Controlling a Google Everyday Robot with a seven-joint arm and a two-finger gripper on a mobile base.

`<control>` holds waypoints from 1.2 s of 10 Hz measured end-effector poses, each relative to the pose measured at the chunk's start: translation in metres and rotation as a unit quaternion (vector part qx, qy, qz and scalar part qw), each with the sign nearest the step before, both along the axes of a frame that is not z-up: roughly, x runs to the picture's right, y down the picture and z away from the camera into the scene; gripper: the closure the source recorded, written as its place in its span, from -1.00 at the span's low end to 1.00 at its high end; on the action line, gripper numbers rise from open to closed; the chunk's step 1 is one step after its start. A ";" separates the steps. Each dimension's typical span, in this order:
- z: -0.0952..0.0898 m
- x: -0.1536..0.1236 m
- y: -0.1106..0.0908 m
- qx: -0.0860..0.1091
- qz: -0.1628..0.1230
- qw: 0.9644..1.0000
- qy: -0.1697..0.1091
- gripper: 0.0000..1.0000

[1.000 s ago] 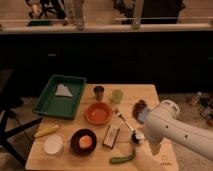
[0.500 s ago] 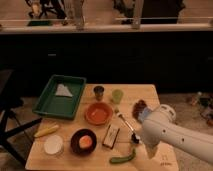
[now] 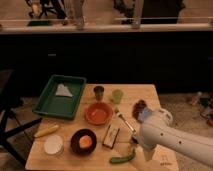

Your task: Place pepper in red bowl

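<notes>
The pepper (image 3: 122,158), long, slim and green, lies on the wooden table (image 3: 145,92) near its front edge. The red bowl (image 3: 98,113), shallow and orange-red, sits at the table's middle, up and left of the pepper, with nothing in it. My white arm comes in from the lower right. My gripper (image 3: 134,142) is at its end, just above and right of the pepper's right tip. The arm hides much of it.
A green tray (image 3: 49,102) with a white cloth (image 3: 63,90) is at the left. A dark cup (image 3: 99,92) and a green cup (image 3: 117,95) stand behind the bowl. A dark bowl with orange contents (image 3: 83,141), a white dish (image 3: 53,145), a yellow item (image 3: 46,131), a packet (image 3: 111,135), a utensil (image 3: 124,121) and a brown thing (image 3: 139,107) are nearby.
My arm has moved left and down over the table's right side, bringing the gripper closer to the pepper. The pepper and bowl have not moved.
</notes>
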State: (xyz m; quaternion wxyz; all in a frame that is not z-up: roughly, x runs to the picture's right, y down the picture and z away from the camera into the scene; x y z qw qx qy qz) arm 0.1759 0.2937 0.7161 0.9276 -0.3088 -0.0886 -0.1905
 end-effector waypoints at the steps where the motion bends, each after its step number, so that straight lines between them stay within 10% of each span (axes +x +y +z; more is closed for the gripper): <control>1: 0.003 -0.003 0.006 -0.001 0.000 1.000 -0.002 -0.60; 12: 0.027 -0.021 0.046 -0.029 -0.001 1.000 -0.010 -0.60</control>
